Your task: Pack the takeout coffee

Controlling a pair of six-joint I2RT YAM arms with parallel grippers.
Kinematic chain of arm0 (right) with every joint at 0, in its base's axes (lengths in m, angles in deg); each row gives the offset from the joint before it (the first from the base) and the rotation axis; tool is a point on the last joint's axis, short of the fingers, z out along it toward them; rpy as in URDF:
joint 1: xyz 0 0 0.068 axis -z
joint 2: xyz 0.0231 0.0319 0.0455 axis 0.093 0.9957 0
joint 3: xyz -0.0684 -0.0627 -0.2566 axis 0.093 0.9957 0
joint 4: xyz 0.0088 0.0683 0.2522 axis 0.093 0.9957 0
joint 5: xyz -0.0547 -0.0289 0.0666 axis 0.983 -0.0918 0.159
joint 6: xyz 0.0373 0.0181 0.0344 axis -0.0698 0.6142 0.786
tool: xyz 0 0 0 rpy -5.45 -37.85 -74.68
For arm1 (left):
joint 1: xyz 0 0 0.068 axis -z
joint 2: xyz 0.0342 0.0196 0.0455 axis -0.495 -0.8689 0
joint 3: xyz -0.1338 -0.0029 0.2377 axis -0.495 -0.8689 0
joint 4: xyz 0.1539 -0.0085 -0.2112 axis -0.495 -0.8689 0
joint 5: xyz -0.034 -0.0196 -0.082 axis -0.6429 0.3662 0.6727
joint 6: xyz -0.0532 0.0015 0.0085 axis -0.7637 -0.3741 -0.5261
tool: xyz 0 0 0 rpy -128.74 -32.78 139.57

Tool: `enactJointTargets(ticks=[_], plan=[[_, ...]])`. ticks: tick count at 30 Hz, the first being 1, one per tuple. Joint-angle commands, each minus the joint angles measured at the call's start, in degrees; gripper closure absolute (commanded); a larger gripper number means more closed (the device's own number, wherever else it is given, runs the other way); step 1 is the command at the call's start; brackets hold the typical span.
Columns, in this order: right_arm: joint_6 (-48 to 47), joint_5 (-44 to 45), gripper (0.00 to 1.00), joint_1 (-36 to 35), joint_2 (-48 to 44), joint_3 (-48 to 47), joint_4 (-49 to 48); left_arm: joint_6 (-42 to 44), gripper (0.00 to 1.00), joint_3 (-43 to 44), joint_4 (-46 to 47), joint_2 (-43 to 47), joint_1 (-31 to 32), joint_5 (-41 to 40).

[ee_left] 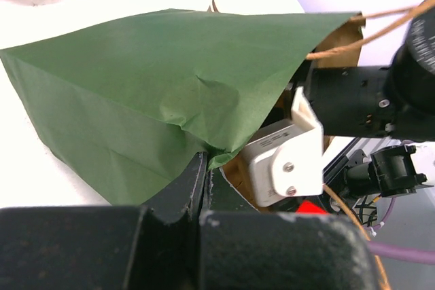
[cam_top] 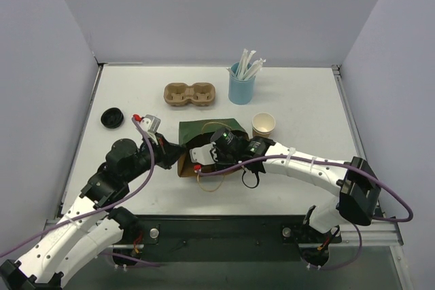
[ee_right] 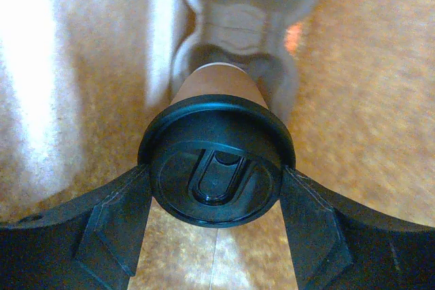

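Takeout coffee, a brown paper cup capped with a black lid, sits inside the paper bag. The right wrist view sees it lid-first, with the bag's brown inner walls all around it. The right pincer has it in its grip: the jaws stand wide, one finger pressed to the lid's rim at 9 o'clock and the other at 3 o'clock.

The bag is green outside and brown inside. It stands upright near the middle of the worktop, its mouth open upward, and the right arm reaches into it from 4 o'clock. Twine handles trail out of the opening. The left pincer comes in from 8 o'clock, its jaws closed tight on the green edge of the bag's mouth.

Just beside the bag at 3 o'clock, and apart from it, an open tan cup with a white rim stands upright. At 1 o'clock is the taller light-blue cup holding white straws. At 11 o'clock the brown two-hole pulp carrier lies flat. Well apart at 9 o'clock, a loose black lid rests near the worktop's left edge.
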Motion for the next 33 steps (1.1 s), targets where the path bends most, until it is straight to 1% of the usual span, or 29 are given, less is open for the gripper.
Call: enactJointTargets(ticks=[1,14,33], plan=[[-0.4,0.3,0.42,0.4,-2.2,1.5,-2.1,-0.4,1.00,1.1,1.8,0.0,-0.1,0.7],[-0.2,3.4,0.43,0.6,-0.3,0.8,-5.0,-1.3,1.00,1.9,2.1,-1.0,-0.1,1.0],[-0.4,3.6,0.43,1.5,2.7,0.0,-5.9,-1.4,1.00,3.2,2.0,-2.7,-0.1,0.9]])
